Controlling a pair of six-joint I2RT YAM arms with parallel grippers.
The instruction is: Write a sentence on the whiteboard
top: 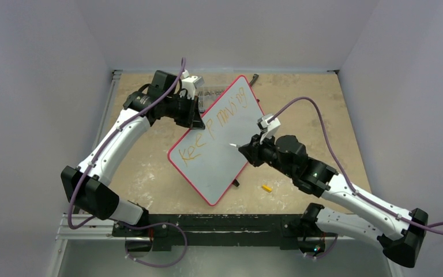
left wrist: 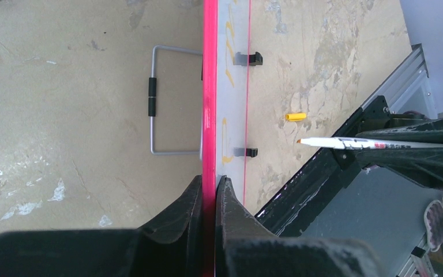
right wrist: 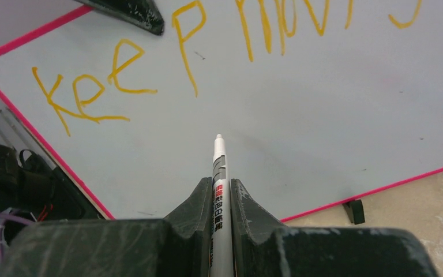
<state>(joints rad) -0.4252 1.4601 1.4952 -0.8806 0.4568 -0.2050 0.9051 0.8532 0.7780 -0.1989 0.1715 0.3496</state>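
The whiteboard, pale with a red frame, stands tilted on the table. My left gripper is shut on its upper left edge; in the left wrist view the jaws pinch the red frame seen edge-on. The sentence is orange lettering reading "Keep moving" in one slanted line. My right gripper is shut on a white marker. The marker's tip points at the blank area below the lettering, a short gap off the surface.
A small orange cap lies on the table right of the board's lower corner. A wire stand sits behind the board, and black feet stick out at its lower edge. A metal rail runs along the near table edge.
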